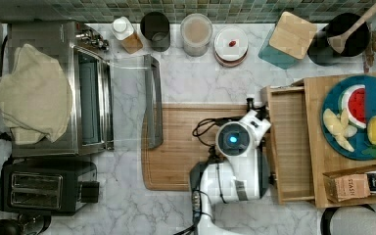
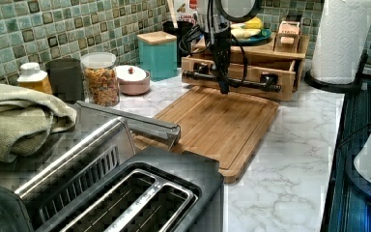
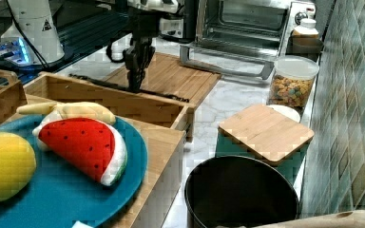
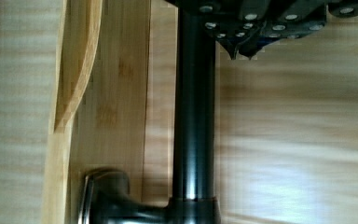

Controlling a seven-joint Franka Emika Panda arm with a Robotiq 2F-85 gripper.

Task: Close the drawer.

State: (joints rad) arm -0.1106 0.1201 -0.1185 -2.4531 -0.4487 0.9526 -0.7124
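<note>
Gripper: we see the gripper (image 2: 223, 87) pointing down at the drawer's front, its tip at the black handle bar (image 2: 232, 83); in the wrist view the gripper (image 4: 242, 52) sits partway along that bar (image 4: 193, 116).
Gripper state: it is pressed together, though the fingers blend with the dark bar.
Drawer: we see the drawer (image 1: 290, 147) pulled partly out of its wooden cabinet (image 1: 318, 161), right behind the gripper, its striped bottom uncovered.
Handle: we see the bar run across the drawer's front panel (image 2: 251, 73) on two black mounts, touching or almost touching the gripper.
Cutting board: we see the cutting board (image 1: 176, 147) lying flat on the bench (image 1: 200, 83), under and in front of the gripper.
Plate: we see a blue plate (image 3: 76, 190) with a toy watermelon slice (image 3: 83, 147) on top of the cabinet, beyond the drawer from the gripper.
Toaster oven: we see a toaster oven (image 1: 78, 88) with its door down, well apart from the gripper, past the cutting board.
</note>
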